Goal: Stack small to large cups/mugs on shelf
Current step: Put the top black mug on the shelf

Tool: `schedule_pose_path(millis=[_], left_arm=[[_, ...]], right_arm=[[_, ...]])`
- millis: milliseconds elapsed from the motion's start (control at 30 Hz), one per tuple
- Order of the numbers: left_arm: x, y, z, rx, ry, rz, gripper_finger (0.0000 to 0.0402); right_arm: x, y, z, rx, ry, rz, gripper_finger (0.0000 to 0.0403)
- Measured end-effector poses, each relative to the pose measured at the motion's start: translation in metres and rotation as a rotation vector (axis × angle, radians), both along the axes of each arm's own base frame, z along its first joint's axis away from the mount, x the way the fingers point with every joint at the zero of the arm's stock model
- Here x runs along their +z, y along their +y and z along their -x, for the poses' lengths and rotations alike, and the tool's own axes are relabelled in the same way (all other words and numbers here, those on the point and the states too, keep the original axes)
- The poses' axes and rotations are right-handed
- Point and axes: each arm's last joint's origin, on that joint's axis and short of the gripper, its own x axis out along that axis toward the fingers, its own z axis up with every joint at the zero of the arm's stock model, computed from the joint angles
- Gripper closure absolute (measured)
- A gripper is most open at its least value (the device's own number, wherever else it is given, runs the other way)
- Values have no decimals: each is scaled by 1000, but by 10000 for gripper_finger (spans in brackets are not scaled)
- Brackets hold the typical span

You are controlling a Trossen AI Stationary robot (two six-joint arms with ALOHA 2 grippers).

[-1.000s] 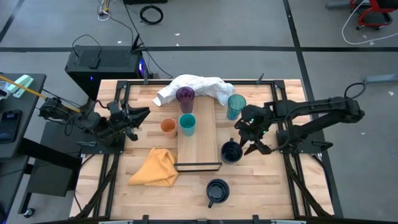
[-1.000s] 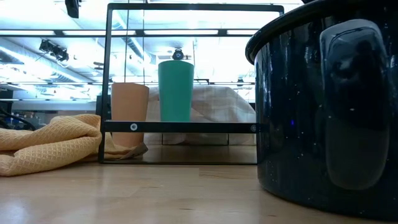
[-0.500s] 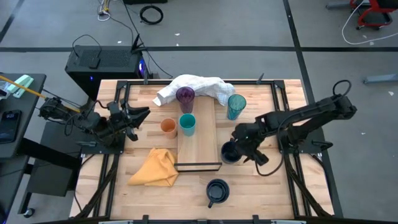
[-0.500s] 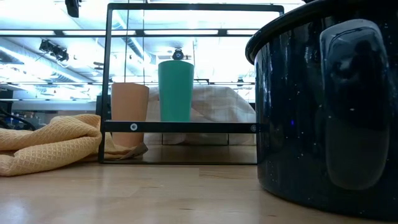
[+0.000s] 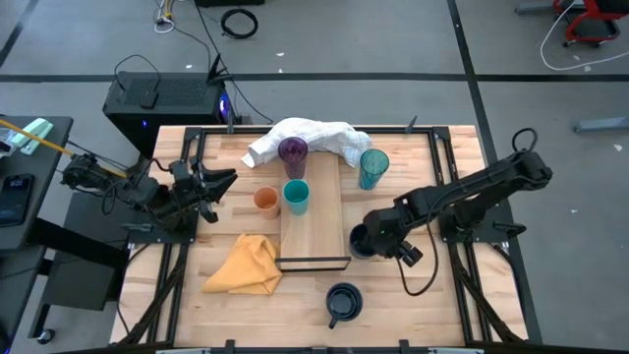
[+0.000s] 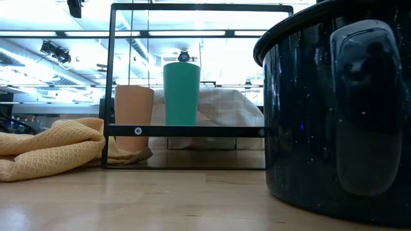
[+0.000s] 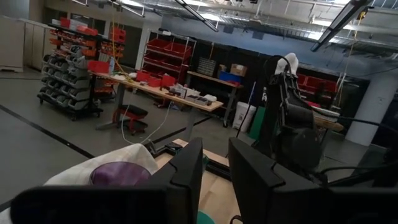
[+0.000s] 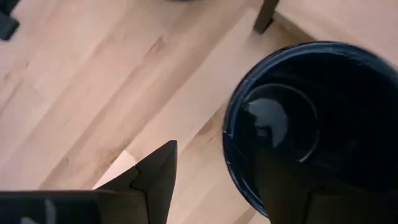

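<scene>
While parked idle at the table's left edge, left gripper — fingers a narrow gap apart, holding nothing. Right gripper down at navy mug just beside shelf, jaws spread wide — one finger inside the rim, one outside on bare wood, not yet clamped. Second navy mug near the front edge. Teal cup on the shelf, orange cup beside it.

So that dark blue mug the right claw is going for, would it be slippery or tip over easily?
Probably slick: the navy mug looks glossy, with reflections in its speckled glaze. It looks wide and squat, so likely stable when nudged. The right gripper is open, one finger outside the rim and one seemingly over the mouth, so a rim pinch may slip.
</scene>
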Motion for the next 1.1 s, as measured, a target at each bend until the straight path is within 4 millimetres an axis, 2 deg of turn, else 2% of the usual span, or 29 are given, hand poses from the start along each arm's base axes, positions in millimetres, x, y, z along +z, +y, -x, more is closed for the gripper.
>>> schedule_pose_path(millis=[200,533,700,900,1100], left_arm=[[0,0,0,0,1,-1,315],[0,0,0,0,1,-3,317],[0,0,0,0,2,-4,311],[0,0,0,0,2,-4,316],[0,0,0,0,2,-4,317]], right_arm=[[-11,2,-6,2,22,43,197],[-14,2,-16,-21,-43,62,223],[-15,3,-17,-48,-39,53,270],[-14,3,-17,-54,-42,44,380],[-14,3,-19,-101,-42,23,379]])
